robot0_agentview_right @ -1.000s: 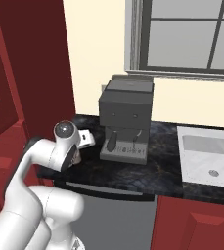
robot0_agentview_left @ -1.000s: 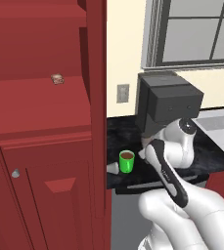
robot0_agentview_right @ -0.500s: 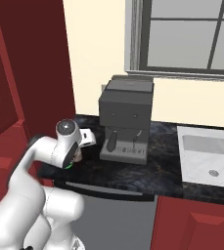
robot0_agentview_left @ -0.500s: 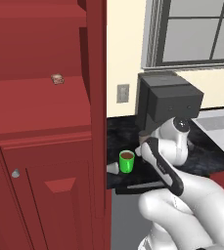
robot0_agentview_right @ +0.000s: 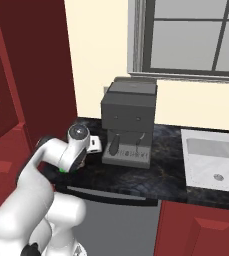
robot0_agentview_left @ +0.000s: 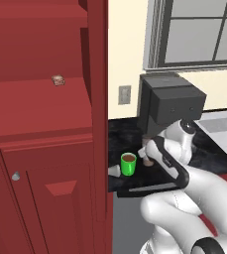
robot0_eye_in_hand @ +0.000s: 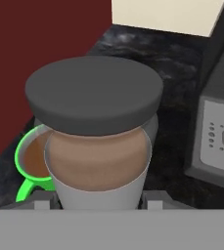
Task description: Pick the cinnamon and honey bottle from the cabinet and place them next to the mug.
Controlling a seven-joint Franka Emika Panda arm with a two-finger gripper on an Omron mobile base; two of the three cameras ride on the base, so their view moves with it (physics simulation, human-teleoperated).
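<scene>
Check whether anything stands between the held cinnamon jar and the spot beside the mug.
Nothing visible does. The cinnamon jar hangs right beside the green mug, over bare dark counter; the coffee machine stands off to the side.

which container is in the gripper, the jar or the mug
The cinnamon, the brown jar with the dark grey cap, sits between the gripper tips; the green mug stands behind it.

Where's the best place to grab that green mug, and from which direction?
Probably across the rim, from straight above. The mug stands upright and is a small cylinder with a handle, so the pincer could span it. The jar crowds one side and the cabinet wall the other.
</scene>
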